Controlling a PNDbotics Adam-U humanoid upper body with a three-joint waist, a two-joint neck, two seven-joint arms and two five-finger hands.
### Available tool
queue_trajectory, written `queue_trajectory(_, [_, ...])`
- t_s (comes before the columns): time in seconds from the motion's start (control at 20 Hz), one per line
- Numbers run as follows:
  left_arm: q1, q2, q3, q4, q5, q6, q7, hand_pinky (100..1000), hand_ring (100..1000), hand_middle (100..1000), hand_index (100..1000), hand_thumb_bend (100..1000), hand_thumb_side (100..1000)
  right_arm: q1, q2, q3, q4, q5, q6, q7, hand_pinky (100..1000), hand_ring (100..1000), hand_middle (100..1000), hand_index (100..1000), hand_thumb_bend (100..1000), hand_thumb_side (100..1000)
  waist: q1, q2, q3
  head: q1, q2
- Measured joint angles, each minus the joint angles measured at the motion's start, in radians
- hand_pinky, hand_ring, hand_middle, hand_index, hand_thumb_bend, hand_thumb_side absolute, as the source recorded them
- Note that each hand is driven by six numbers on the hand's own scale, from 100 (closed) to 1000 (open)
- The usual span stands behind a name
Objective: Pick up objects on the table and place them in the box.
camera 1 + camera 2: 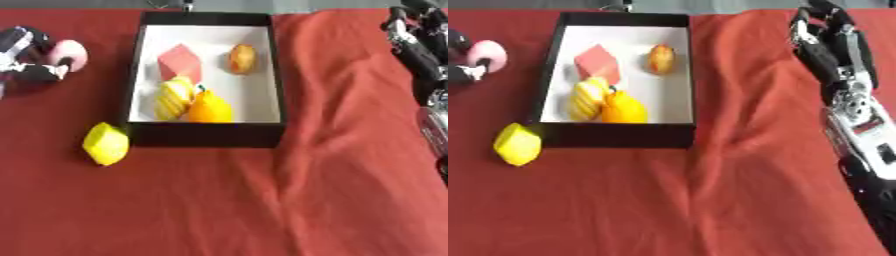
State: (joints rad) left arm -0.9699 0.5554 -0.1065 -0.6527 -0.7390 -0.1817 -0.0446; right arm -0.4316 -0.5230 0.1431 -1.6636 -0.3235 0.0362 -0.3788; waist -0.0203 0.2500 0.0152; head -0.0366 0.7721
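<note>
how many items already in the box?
4 inside the box: red block far left, small orange-brown fruit far right, yellow striped item near left, orange fruit beside it. Something smaller could be hidden behind these.

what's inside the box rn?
The box holds four things: a red block, a small orange-brown fruit, a yellow striped piece and an orange fruit touching it. The near wall hides the floor's front strip.

desk [350, 200]: covered by a wrinkled red cloth | box [208, 134]: black, set at far centre | yellow object [106, 144]: laid just beside box's near-left corner | pink object [70, 54]: seen at left edge
</note>
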Motion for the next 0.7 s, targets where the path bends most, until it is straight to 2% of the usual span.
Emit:
queue_trajectory(0.2, [0.0, 0.002, -0.006, -0.04, 0.02, -0.008, -0.025, 609, 649, 596, 490, 167, 138, 0.0, 0.0, 0.0, 0.0, 0.0, 0.0, 0.001, 948, 756, 775, 851, 100, 316, 0.003, 0.0, 0.002, -0.003, 0.0])
queue_trajectory(0.4, [0.0, 0.025, -0.018, -0.109, 0.052, -0.007, -0.065, 607, 643, 592, 495, 181, 109, 0.001, -0.001, 0.0, -0.003, -0.004, -0.001, 0.001, 948, 756, 775, 850, 100, 315, 0.006, -0.001, 0.005, -0.011, 0.0])
queue_trajectory(0.7, [-0.001, 0.057, -0.042, -0.279, 0.123, -0.011, -0.128, 602, 633, 588, 496, 168, 100, 0.006, -0.01, -0.005, -0.006, -0.004, -0.003, -0.001, 946, 756, 775, 848, 100, 306, 0.012, -0.003, 0.011, -0.019, 0.0])
